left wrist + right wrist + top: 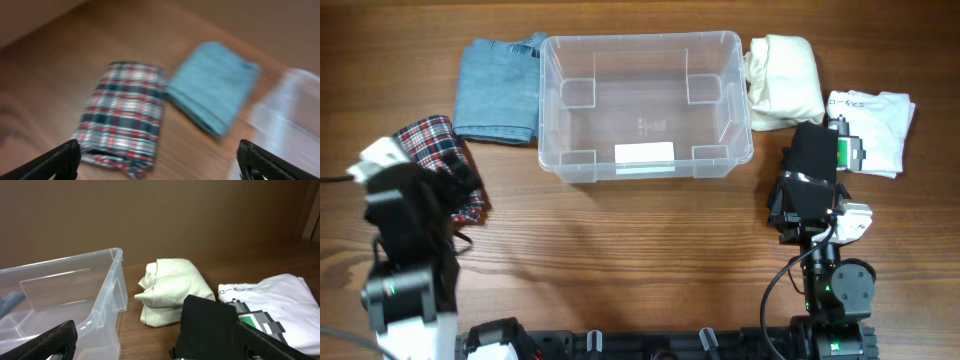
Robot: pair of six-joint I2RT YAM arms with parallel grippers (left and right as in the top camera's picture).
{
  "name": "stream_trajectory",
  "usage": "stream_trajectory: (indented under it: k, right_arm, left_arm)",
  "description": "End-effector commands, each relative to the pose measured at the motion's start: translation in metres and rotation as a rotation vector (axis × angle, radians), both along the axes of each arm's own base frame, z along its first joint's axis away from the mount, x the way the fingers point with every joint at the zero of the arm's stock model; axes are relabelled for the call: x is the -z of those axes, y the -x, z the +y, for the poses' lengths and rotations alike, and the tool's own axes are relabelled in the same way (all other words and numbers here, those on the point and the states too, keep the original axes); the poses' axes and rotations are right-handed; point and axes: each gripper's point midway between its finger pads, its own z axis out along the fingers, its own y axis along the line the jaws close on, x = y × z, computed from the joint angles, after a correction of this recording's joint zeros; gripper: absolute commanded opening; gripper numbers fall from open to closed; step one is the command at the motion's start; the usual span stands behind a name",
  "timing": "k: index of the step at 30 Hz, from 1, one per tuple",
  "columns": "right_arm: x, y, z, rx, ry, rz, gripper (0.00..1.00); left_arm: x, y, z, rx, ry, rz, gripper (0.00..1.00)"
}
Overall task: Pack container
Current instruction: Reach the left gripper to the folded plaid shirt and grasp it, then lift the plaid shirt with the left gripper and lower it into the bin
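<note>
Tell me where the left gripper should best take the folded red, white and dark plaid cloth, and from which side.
Probably from above, the open left gripper pinching the folded red plaid cloth across its narrow width, mid-length. It lies flat on the wooden table, so a sideways approach finds nothing.

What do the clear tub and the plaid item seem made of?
The container: clear, glossy moulded plastic; the table shows through it. The plaid item: soft matte woven fabric, maybe cotton flannel, judging by its folded, limp edges.
</note>
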Motion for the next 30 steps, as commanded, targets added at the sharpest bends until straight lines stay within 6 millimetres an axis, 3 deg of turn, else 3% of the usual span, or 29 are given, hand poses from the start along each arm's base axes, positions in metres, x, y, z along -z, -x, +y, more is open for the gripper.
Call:
stream_trajectory:
  k: [1, 6, 12, 15, 19, 24, 30]
  right_arm:
    - [0.0, 0.0, 0.003, -0.018, 0.012, -0.001, 1.0]
    - [0.0, 0.0, 0.003, -0.018, 0.012, -0.001, 1.0]
    - [0.0, 0.0, 0.003, -0.018, 0.012, -0.001, 1.0]
    - [0.0, 0.0, 0.003, -0.018, 0.012, -0.001, 1.0]
    - [0.0, 0.0, 0.003, -0.018, 0.012, -0.001, 1.0]
    - [0.0, 0.0, 0.004, -0.019, 0.012, -0.001, 1.0]
    - [0.0, 0.0, 0.003, -0.018, 0.012, -0.001, 1.0]
  left_arm:
    - [0.022, -0.011, 0.049, -0.107, 0.167, -0.006, 1.0]
    - [0.062, -0.022, 0.101, -0.069, 0.403, -0.059, 1.0]
    - [0.126, -0.028, 0.137, -0.034, 0.553, -0.047, 1.0]
    - [0.154, -0.037, 0.139, -0.007, 0.584, -0.001, 1.0]
    - [0.175, -0.049, 0.139, 0.047, 0.574, 0.065, 1.0]
    - [0.199, -0.048, 0.147, 0.03, 0.582, 0.128, 0.99]
    - [0.23, -0.06, 0.119, 0.103, 0.633, 0.211, 0.93]
